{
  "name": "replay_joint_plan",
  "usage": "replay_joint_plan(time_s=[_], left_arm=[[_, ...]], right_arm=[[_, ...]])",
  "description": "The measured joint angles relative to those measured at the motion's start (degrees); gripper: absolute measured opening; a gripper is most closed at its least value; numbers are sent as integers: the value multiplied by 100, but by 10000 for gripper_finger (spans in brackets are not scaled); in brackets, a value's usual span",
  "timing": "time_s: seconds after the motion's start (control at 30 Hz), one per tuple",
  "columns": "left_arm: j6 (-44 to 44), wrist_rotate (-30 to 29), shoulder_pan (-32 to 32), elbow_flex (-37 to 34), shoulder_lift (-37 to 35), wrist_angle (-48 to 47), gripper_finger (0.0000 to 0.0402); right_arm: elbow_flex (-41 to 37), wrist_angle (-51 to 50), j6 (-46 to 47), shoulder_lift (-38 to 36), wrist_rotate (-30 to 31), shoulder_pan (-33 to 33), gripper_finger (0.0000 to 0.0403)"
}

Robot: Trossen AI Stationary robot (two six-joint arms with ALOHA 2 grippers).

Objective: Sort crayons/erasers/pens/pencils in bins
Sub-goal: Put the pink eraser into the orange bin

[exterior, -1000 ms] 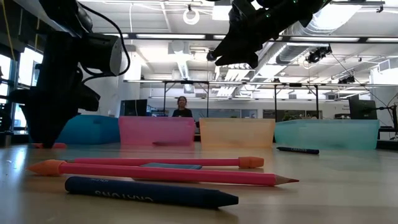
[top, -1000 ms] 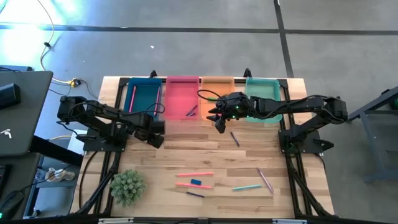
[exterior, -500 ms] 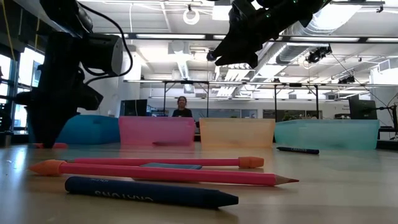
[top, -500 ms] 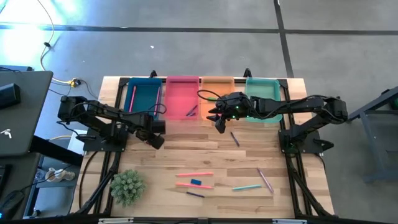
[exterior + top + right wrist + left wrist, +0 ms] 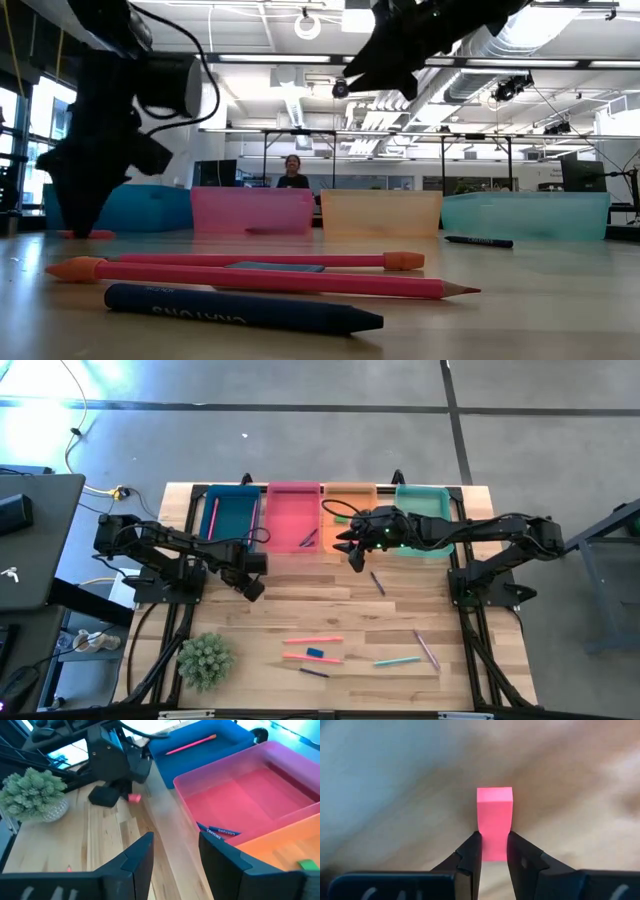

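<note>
Pinching a small pink-red rectangular eraser between its two dark fingers, the left gripper stood low over the wooden table, in front of the dark blue translucent plastic bin; its fingers were nearly closed, both pressed against the eraser's sides. From the right wrist view the eraser showed as a pink speck just beside that gripper, near the table surface. The right gripper hung in the air by the front edge of the orange bin and the pink bin, its fingers spread apart with nothing between them. A pink pencil lay in the blue bin, a dark crayon in the pink bin, and a small green block in the orange one. The teal-green bin sat at the right end of the row. More pink pencils, a small blue eraser and dark crayons lay scattered on the table's near half, beside a green potted plant.
</note>
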Motion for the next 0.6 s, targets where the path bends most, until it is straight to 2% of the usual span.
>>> replay_joint_plan(time_s=[0.13,0.33,0.47,0.6], left_arm=[[289,218,-7,179,-64,85,63],[542,419,-16,476,-76,810,64],[838,427,-7,672,-78,1450,63],[999,719,6,819,-81,2367,61]], right_arm=[[0,37,0,-68,-2,-2,149],[-1,-40,202,-83,-178,-1,149],[0,-40,176,-83,-371,0,149],[0,-39,326,-83,-500,0,149]])
